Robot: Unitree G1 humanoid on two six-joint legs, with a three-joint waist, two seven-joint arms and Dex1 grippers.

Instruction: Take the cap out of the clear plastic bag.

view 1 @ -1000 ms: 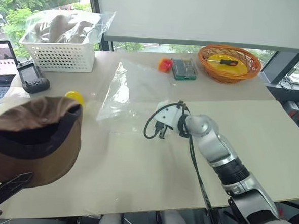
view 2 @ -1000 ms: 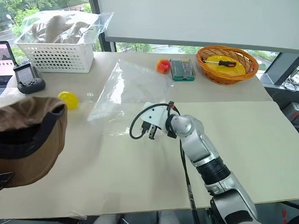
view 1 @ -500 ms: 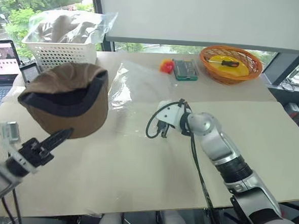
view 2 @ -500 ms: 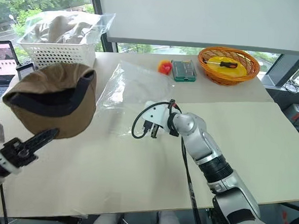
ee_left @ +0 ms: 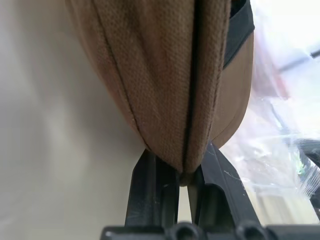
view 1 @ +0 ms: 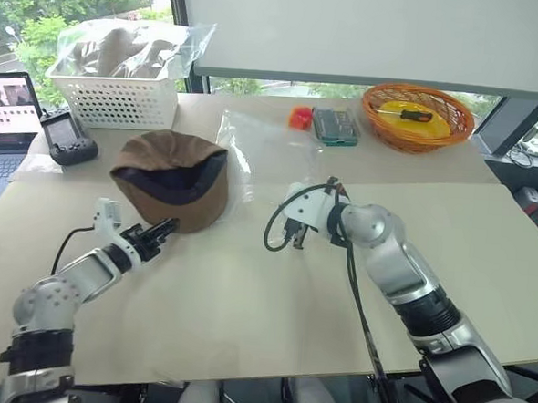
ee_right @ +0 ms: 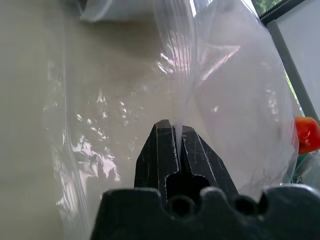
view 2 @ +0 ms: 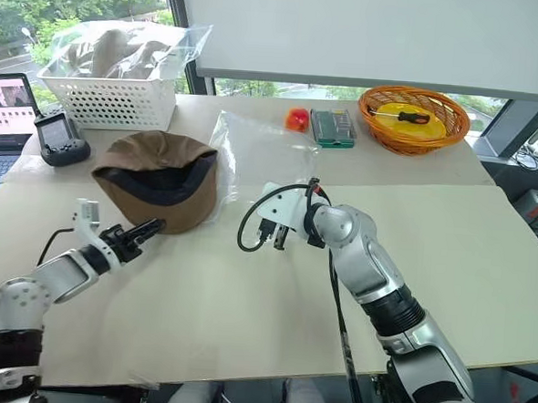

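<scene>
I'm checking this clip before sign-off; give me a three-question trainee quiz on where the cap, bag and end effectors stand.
1. True or false: the cap is inside the bag.
2. What does the right end effector pinch? A) bag B) cap C) screwdriver
3. Which end effector grips the cap's edge?

Key:
1. False; it is out, beside the bag.
2. A
3. The left end effector, shut on the cap.
</scene>
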